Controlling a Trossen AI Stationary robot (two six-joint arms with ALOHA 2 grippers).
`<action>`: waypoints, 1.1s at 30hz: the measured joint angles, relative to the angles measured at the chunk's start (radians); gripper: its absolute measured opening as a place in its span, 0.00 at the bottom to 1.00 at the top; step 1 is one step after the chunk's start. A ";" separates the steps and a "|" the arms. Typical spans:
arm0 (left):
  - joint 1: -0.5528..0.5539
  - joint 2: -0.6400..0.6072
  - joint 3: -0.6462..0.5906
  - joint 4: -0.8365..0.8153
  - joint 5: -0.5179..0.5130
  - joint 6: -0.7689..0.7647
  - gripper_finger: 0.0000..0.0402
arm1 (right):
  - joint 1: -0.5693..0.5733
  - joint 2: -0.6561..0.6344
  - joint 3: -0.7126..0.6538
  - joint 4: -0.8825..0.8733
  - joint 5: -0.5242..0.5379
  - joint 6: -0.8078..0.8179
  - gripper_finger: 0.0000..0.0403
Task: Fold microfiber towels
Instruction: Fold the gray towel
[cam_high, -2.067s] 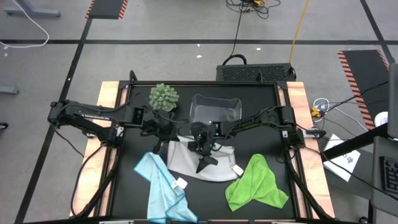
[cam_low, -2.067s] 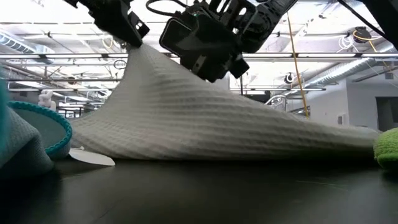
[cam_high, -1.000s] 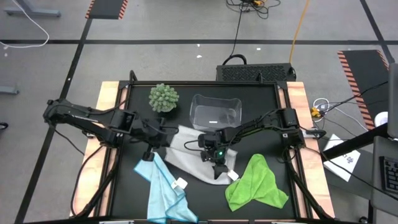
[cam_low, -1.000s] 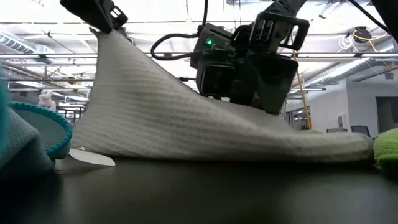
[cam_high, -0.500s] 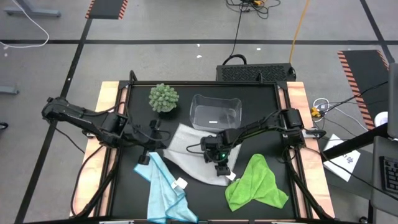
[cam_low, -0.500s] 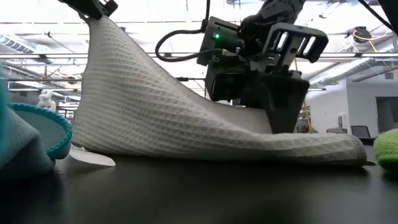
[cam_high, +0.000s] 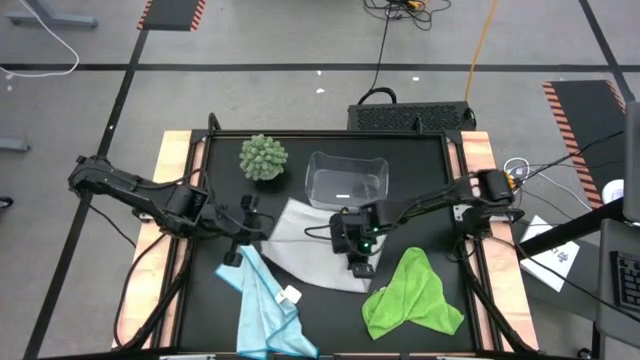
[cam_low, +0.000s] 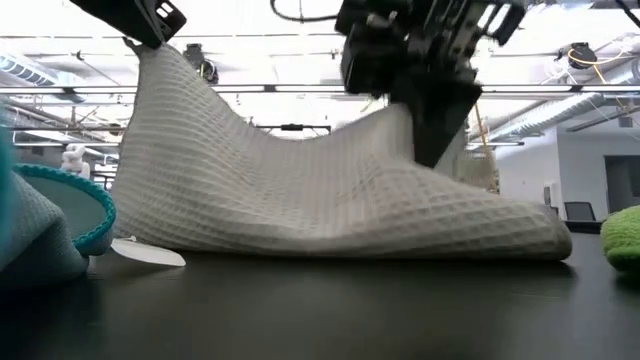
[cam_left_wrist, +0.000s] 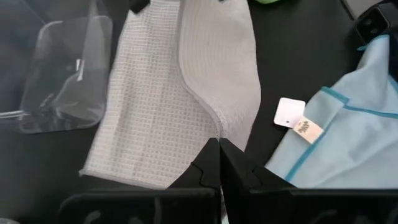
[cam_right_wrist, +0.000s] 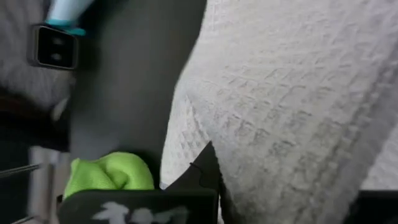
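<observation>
Towel work sits mid-worktop (cam_high: 420, 160): the white towel (cam_high: 300, 250) lies at the centre with both tools pinching it, the left tool (cam_high: 262, 228) pressed together on its 9 o'clock corner, raised above the surface, and the right tool (cam_high: 360, 266) pressed together on its 4 o'clock edge. The light blue towel (cam_high: 262, 305) lies crumpled at 7 o'clock just beside it, and the lime green towel (cam_high: 412, 295) at 4 o'clock.

The white towel (cam_high: 305, 245) lies between two other towels (cam_high: 262, 305) (cam_high: 412, 297), bin (cam_high: 347, 180) behind.
</observation>
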 joint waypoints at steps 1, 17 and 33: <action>0.000 0.000 0.000 0.001 -0.007 0.007 0.00 | 0.006 -0.021 0.000 -0.014 0.027 0.015 0.00; 0.106 -0.019 0.000 -0.008 -0.030 0.060 0.00 | 0.098 -0.136 -0.045 -0.070 0.139 0.222 0.00; 0.347 0.049 0.000 0.034 0.000 0.219 0.00 | -0.041 -0.180 -0.227 -0.072 0.140 0.217 0.00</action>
